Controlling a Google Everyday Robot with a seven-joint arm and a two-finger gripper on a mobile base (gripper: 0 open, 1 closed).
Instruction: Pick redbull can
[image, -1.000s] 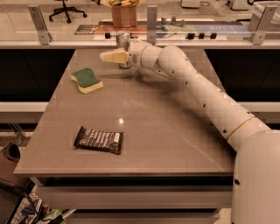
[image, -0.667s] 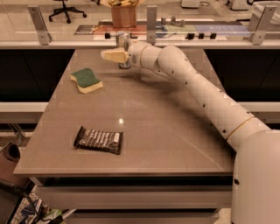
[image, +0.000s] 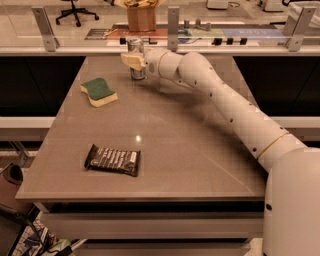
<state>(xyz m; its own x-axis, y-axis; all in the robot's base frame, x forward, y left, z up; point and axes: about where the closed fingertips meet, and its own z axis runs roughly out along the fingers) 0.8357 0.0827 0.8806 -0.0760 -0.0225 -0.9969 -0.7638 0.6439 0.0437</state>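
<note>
Reaching over the grey desk (image: 200, 150), the pincer (image: 134, 61) sits at the slim silver-and-blue metal redbull can (image: 135, 46) standing by the far edge, and I cannot tell if it grips, so next it needs a firm squeeze and a straight lift.

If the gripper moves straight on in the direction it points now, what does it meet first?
Probably the redbull can: the gripper is near the far edge of the table, right at the can. Depth is unclear.
</note>
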